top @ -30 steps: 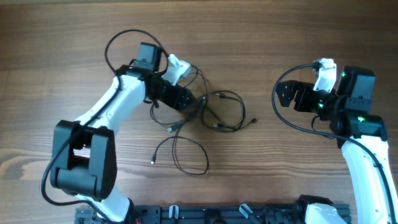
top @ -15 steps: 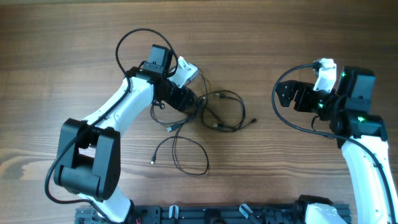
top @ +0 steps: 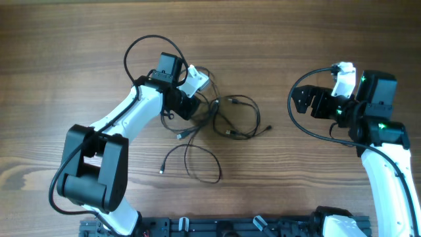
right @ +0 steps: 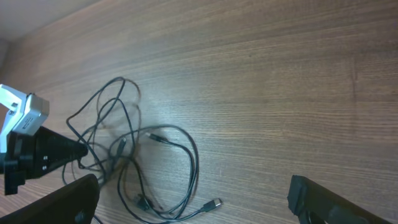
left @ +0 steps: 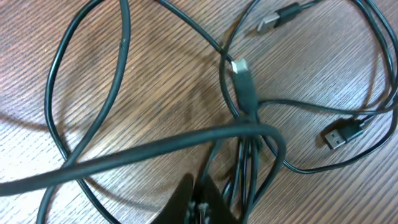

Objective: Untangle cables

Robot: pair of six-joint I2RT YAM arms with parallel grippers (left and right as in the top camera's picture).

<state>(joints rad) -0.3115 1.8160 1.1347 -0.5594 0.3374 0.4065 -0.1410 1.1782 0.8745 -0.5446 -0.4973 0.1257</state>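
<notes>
The left jaws are pressing into the tangled cables [left: 247, 93], their grip unclear, while the right jaws are hovering wide, needing a loose strand next.

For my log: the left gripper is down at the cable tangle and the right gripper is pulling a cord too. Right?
Not quite. The left gripper is at the cables, but the right gripper hangs well apart from them, touching no cord; the overhead view shows it.

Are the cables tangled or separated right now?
Tangled. The cables cross and loop over one another in one cluster, as the overhead and left wrist views both show.
</notes>
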